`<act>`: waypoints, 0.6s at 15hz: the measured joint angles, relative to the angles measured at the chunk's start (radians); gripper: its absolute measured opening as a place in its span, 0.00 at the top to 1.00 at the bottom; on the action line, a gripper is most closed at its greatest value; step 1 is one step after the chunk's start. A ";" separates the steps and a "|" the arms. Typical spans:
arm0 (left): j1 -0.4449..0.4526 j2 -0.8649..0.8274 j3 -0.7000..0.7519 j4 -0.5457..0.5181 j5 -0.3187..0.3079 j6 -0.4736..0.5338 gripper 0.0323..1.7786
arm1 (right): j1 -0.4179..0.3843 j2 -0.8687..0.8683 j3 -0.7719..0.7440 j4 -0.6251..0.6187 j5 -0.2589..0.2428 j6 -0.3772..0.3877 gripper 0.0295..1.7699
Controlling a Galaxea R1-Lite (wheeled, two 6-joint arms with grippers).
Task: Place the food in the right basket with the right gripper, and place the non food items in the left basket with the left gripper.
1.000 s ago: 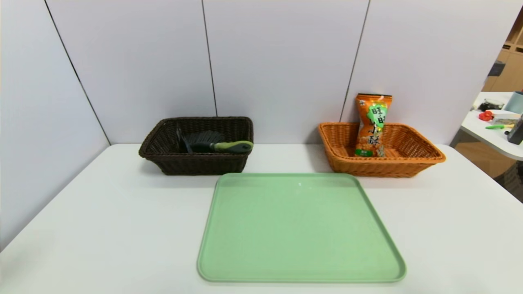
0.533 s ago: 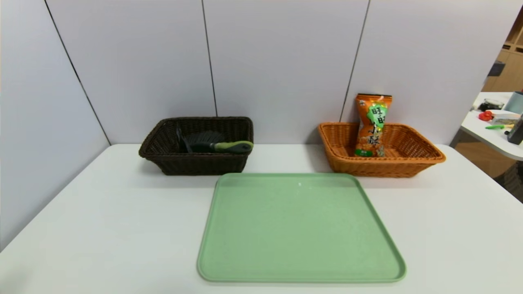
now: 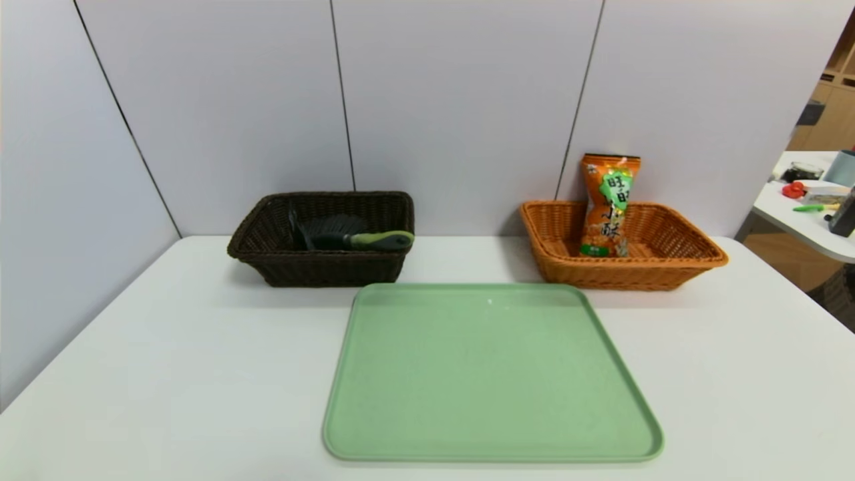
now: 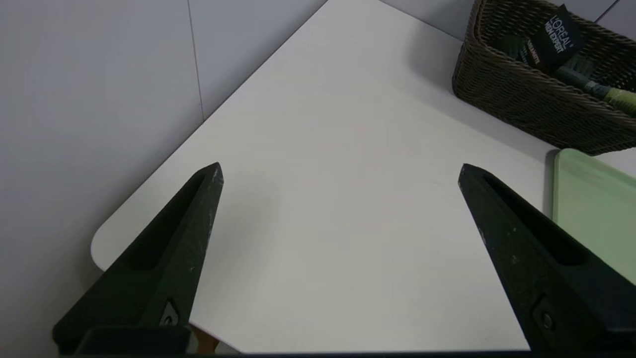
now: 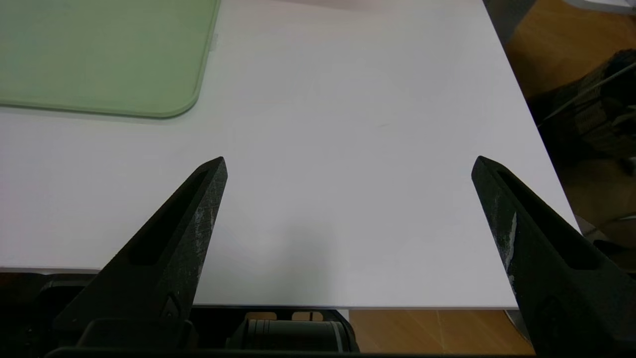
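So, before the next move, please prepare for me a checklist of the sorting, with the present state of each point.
1. Snack bag inside the orange-tan wicker basket: ok, it stands tilted above the rim.
2. Brush inside the dark brown wicker basket: ok.
3. Black L'Oréal tube in that same basket: ok.
4. Green tray cleared of items: ok.
5. Left tool open and holding nothing, over the table's left part: ok.
6. Right tool open and holding nothing, over the table's right part: ok.

Orange snack bag (image 3: 608, 207) leans upright in tan basket (image 3: 628, 274); green-handled brush (image 3: 381, 240) lies in dark basket (image 3: 327, 270).
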 joint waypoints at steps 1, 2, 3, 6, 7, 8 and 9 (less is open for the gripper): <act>0.002 -0.042 0.026 -0.006 0.000 0.021 0.05 | 0.002 -0.012 -0.010 -0.002 0.000 0.003 0.04; 0.003 -0.086 0.056 -0.016 0.000 0.050 0.05 | 0.006 -0.027 -0.020 -0.003 -0.002 0.004 0.04; 0.005 -0.138 0.093 -0.028 -0.003 0.085 0.05 | 0.011 -0.045 -0.026 -0.001 -0.005 0.006 0.04; 0.009 -0.258 0.166 -0.050 -0.011 0.142 0.05 | 0.019 -0.109 -0.024 0.000 -0.028 0.006 0.04; 0.011 -0.292 0.181 -0.053 -0.016 0.161 0.05 | 0.021 -0.136 -0.017 -0.001 -0.032 0.005 0.04; 0.011 -0.322 0.194 -0.060 -0.024 0.182 0.05 | 0.021 -0.168 -0.009 -0.006 -0.034 0.004 0.04; 0.011 -0.349 0.209 -0.077 -0.032 0.204 0.05 | 0.022 -0.193 -0.001 -0.019 -0.036 0.007 0.04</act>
